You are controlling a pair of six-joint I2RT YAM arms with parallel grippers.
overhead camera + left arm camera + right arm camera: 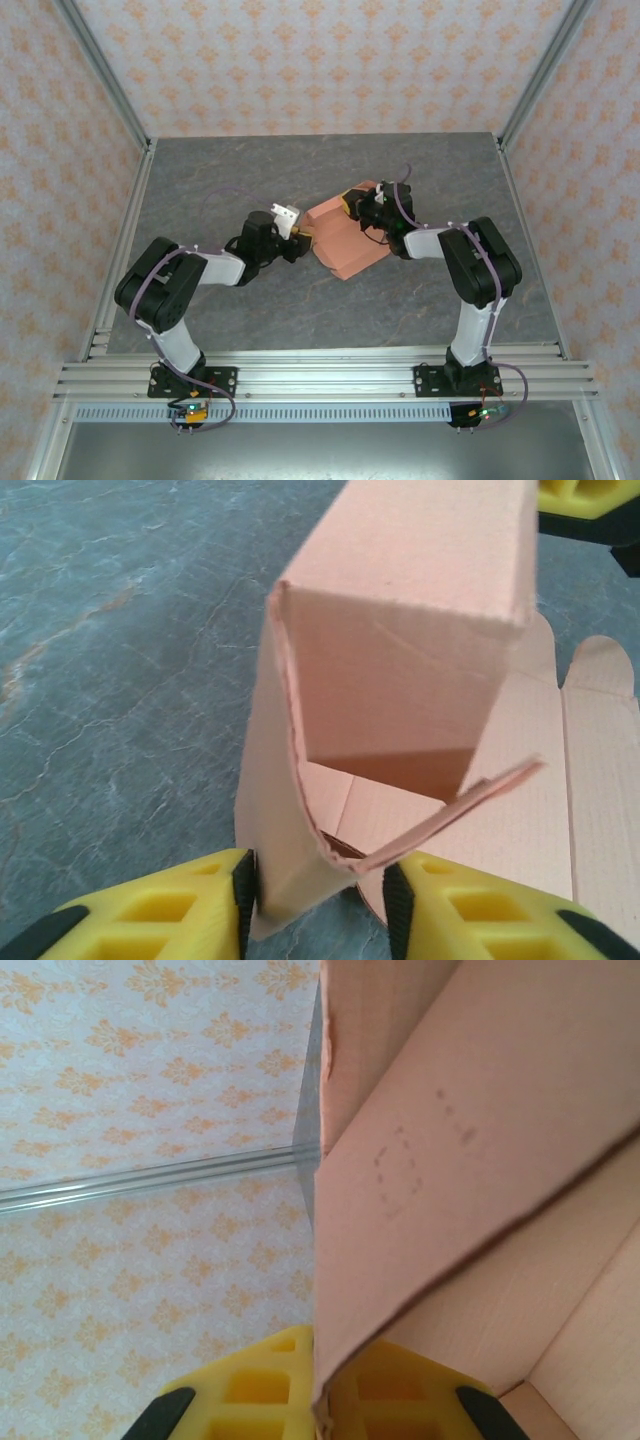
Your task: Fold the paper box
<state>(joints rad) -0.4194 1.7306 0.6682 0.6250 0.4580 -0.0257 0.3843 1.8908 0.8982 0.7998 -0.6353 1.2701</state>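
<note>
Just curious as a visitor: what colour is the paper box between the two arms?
Plain salmon-orange card; the paper box shows best in the left wrist view.

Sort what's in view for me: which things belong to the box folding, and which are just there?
Job in hand:
paper box
left gripper, fingers straddling its flaps
right gripper, shut on one panel

Just there:
grey table
patterned walls
aluminium frame

— Where do we look from up top?
— From above and behind the paper box [345, 240], facing down and forward, far enough to take in the whole table [250, 170].
— And our 2 wrist views?
— Both sit close against the box: the left looks down at its left end, the right looks sideways along its far wall. All 3 share the box.
</note>
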